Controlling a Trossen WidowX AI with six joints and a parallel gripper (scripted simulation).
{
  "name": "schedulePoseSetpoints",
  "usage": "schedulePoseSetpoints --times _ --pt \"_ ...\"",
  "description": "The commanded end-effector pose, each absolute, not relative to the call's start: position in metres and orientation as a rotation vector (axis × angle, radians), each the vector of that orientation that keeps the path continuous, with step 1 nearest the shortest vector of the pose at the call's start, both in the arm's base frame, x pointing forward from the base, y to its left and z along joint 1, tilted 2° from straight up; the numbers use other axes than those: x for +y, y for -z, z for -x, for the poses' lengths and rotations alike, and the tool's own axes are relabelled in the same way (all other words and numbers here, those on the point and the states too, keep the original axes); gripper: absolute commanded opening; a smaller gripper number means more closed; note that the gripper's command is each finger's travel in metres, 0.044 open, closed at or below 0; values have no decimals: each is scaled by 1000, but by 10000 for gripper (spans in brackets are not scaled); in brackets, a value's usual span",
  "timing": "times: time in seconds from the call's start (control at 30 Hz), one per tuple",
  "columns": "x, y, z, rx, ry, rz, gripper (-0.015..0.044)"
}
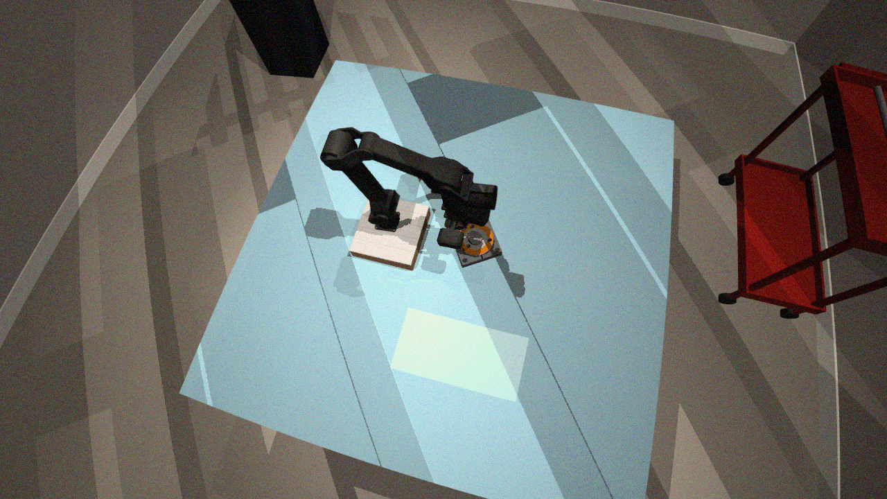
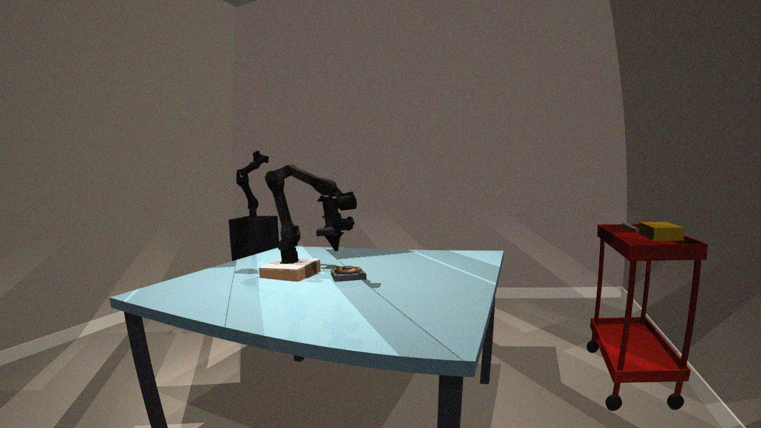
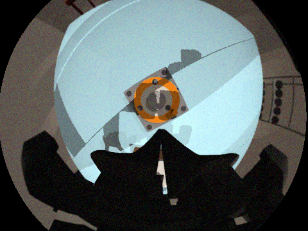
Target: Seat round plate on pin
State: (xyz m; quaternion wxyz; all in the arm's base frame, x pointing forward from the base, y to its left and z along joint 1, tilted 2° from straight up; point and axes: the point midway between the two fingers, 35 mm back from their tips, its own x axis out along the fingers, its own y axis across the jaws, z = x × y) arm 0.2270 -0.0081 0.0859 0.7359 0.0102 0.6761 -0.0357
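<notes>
Gripper [image 3: 161,138] hangs over the plate w/ jaws closed, nothing between them; in the wrist view only a thin slit shows between the 2 dark fingers, tips just below the base in frame. Exterior view: tips sit above the plate, apart from it.

Plate [image 3: 143,109]: 1 orange ring, centre of the wrist frame, on 1 square grey base [image 3: 131,94], w/ 1 grey post [image 3: 154,99] through its middle. Several small dark holes dot the ring & base corners; can't tell which hole is by the tab, nor the pin. In the top view plate [image 1: 481,247] lies mid-frame, just right of the tan mounting block [image 1: 387,244] carrying the arm [image 1: 402,158].

Table [image 1: 576,260]: 1, light blue. Red cart [image 2: 646,298]: 1, far right of exterior frame, 2 shelves, 1 yellow box [image 2: 661,230] on top. 2nd dark arm [image 2: 248,183] on 1 black stand [image 2: 253,235], behind the table.
</notes>
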Motion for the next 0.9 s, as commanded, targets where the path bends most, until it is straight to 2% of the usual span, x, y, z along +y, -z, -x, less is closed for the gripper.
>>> schedulePoseSetpoints --times 0.0,0.5,0.87 --pt "-30 -74 -228 1580 73 -32 0" --pt "-36 -25 -229 1586 72 -33 0" --pt "-43 -25 -237 1585 73 -32 0"
